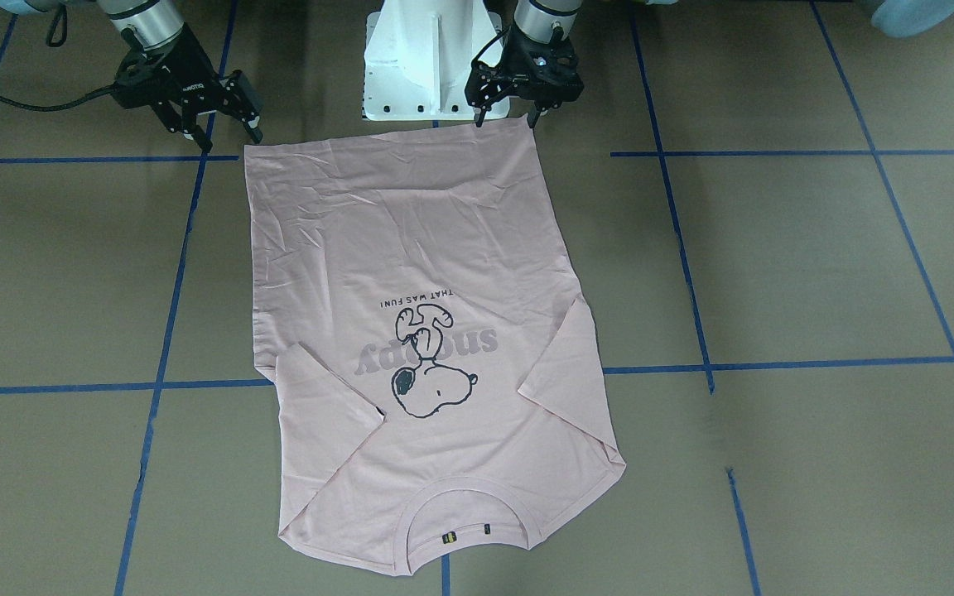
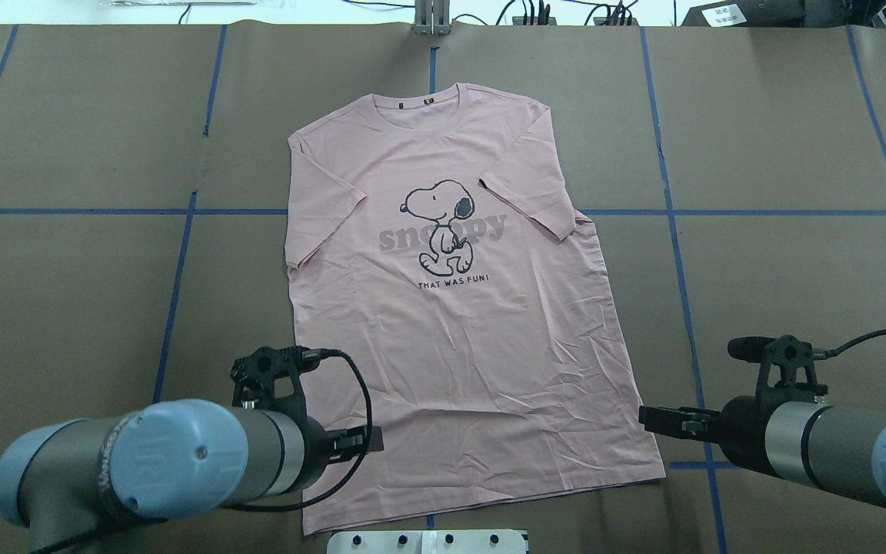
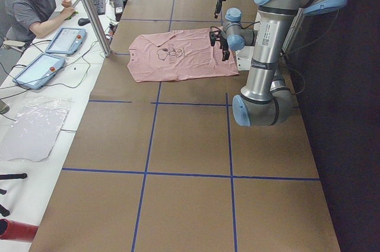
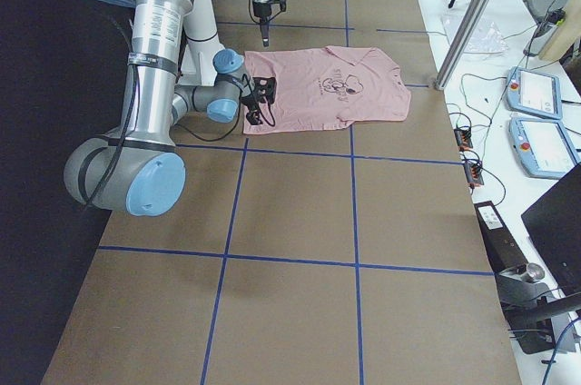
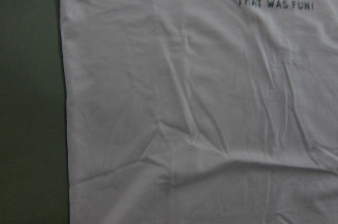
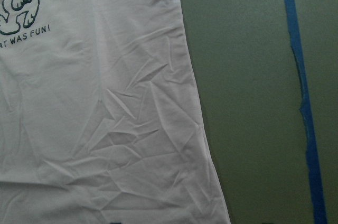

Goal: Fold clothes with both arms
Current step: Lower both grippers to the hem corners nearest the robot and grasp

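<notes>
The pale pink short-sleeved fabric T-shirt with a cartoon dog print [image 1: 411, 248] lies flat on the brown bench [image 1: 775, 265]; the black left hand [image 1: 508, 122] and right hand [image 1: 230, 139] hover, fingers apart, by its hem corners; each should, I judge, pinch both layers, then lift evenly together.

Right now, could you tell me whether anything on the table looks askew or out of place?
The pink T-shirt lies askew: its hem slants against the blue tape lines, and creases bunch near the hem.
</notes>
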You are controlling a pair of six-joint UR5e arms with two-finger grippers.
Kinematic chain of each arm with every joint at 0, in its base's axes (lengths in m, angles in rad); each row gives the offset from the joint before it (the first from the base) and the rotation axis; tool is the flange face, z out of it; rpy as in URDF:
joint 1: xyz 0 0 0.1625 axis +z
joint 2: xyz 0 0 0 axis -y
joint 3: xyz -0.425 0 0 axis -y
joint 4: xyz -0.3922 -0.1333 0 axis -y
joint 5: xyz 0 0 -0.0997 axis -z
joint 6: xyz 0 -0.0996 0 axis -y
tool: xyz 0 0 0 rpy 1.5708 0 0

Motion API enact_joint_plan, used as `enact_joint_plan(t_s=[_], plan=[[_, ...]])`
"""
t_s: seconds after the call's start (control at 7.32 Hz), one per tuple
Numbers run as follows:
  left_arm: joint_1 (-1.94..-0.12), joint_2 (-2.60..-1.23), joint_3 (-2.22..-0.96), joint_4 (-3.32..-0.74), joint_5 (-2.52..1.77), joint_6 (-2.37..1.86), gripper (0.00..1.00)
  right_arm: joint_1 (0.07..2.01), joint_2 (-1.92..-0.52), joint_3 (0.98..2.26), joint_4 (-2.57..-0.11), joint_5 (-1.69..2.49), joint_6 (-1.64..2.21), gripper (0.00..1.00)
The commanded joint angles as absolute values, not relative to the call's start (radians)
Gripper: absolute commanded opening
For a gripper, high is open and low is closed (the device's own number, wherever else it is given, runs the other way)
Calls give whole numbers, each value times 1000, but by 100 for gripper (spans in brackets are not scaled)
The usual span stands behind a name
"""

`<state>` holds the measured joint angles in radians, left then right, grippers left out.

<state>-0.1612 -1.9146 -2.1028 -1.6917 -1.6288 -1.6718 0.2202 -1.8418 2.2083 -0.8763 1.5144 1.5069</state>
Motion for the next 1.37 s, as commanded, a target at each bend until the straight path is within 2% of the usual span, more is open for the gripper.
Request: enact_joint_plan(t_s=[0.0,0.27,0.55,0.68,1.23], plan=[[-51,-1815,-2105,-1758,-1556,-1811,60,206,-1865,2207,-847,1502,1514,92],[-25,-1793,-2080,-1770,-1531,-1836,59,206,-1864,2207,-847,1493,1514,92],[-11,-1795,-2060,-1770,-1529,-1859,51,206,-1865,2207,-847,1489,1514,92],[-6,-1795,-2060,-1770,-1531,-1859,41,206,-1865,2207,-847,1489,1514,92],[0,-1802,-2060,-1770,-1531,-1853,35,206,-1865,2207,-847,1489,1514,92]])
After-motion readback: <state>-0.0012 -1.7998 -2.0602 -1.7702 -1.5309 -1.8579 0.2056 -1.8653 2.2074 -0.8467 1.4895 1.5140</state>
